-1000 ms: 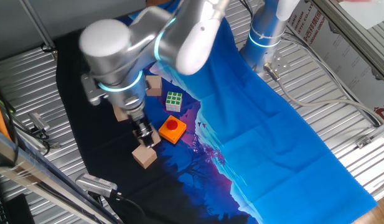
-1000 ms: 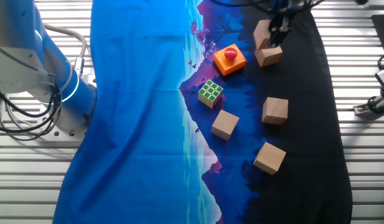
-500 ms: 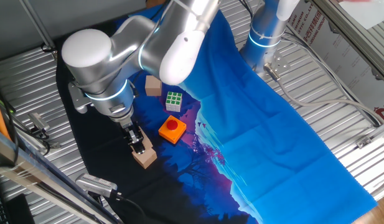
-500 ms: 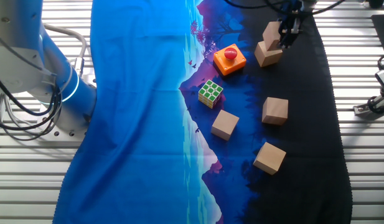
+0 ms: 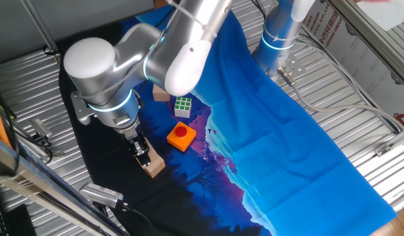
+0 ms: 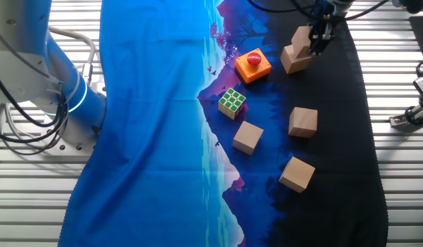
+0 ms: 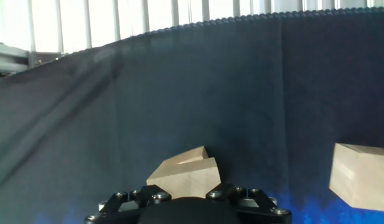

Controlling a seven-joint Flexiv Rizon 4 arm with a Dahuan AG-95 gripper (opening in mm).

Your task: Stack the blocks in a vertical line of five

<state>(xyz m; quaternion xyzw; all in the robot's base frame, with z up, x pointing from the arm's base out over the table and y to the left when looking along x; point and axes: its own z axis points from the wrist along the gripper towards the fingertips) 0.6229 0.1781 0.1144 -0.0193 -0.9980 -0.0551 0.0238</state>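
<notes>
gripper (image 6: 315, 42): fingers pinch a block (image 6: 301, 38), clamped on its sides, held tilted rather than square
held block: raised, overlapping the upper edge of a second block (image 6: 295, 61); touching or just above, can't tell from either fixed view
second block: flat on the black cloth (image 6: 334, 137), just right of the orange button box (image 6: 252, 66) in the other fixed view
hand view: held block (image 7: 184, 176) pokes out past the gripper body at bottom centre, corner up; another block (image 7: 361, 174) sits at right, cut by the frame edge; black cloth (image 7: 179, 93) fills most of the rest, slatted metal table along the top
one fixed view: gripper (image 5: 142, 153) low over the cloth, angled down onto the block (image 5: 153, 166) at the near edge; held block mostly hidden behind the fingers
other blocks (other fixed view): one (image 6: 304, 123) mid cloth, one (image 6: 248, 137) left of it near the blue cloth edge, one (image 6: 297, 173) nearest the camera; all three lie singly, apart from each other
far block (one fixed view): one (image 5: 161, 96) shows partly behind the arm (image 5: 123, 72), beside the puzzle cube (image 5: 183, 106)
puzzle cube (image 6: 232, 102): green and white, at the blue/black border, between the button box and the left block
blue cloth (image 6: 156, 123): covers the left part of the table in the other fixed view
stack: nothing above two high
</notes>
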